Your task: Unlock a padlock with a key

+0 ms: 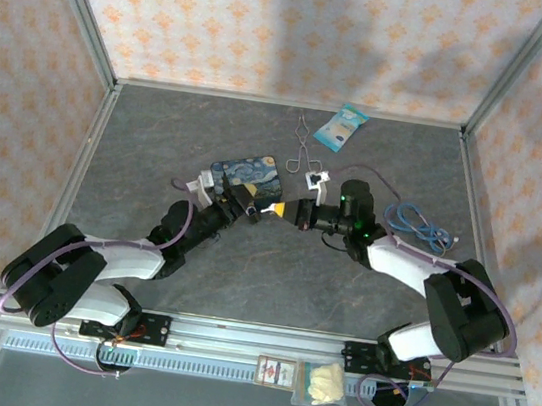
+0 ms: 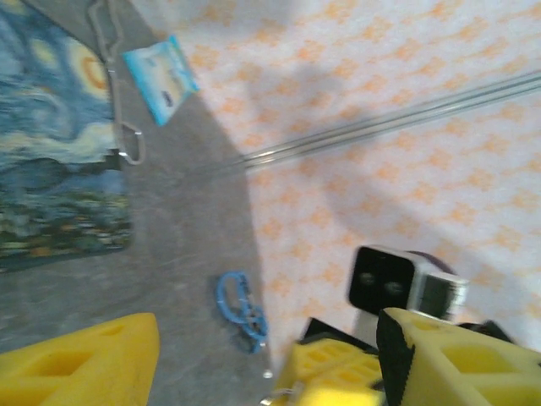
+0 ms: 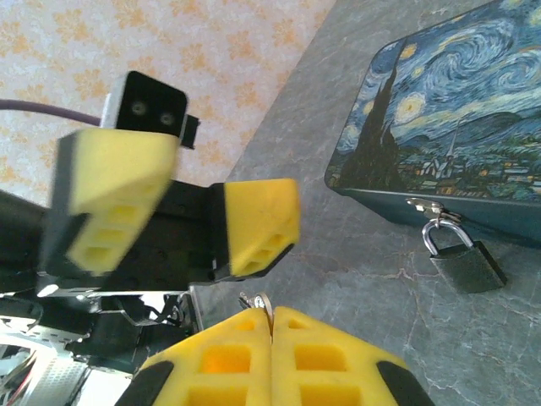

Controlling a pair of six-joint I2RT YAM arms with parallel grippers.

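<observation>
The key [image 3: 261, 302] is pinched in the right claw [image 3: 270, 328], whose two yellow fingers are pressed flat together. A good length of silvery metal pokes out of the seam at the fingertips. What shows of it runs in line with the fingers and points towards the left claw [image 3: 193, 210] just opposite; the rest of the key is hidden.

The left claw stands spread wide with nothing between its fingers. Both claws meet above the middle of the surface [image 1: 271, 274].

The padlock [image 3: 467, 263] is small, with a dark grey, squarish metal body and a thin bright shackle. The shackle is hooked through the clasp [image 3: 429, 206] on the side wall of the blue painted tin [image 3: 461, 118]. The padlock's long axis slants away from that wall, shackle end at the tin and body lying on the surface just beside it.

The tin lies flat near the middle of the surface, slightly towards the far edge. Wire tongs [image 1: 303, 143] and a pale blue packet [image 1: 342, 127] lie near the far edge, and a blue cord [image 1: 416, 221] lies towards the right edge.
</observation>
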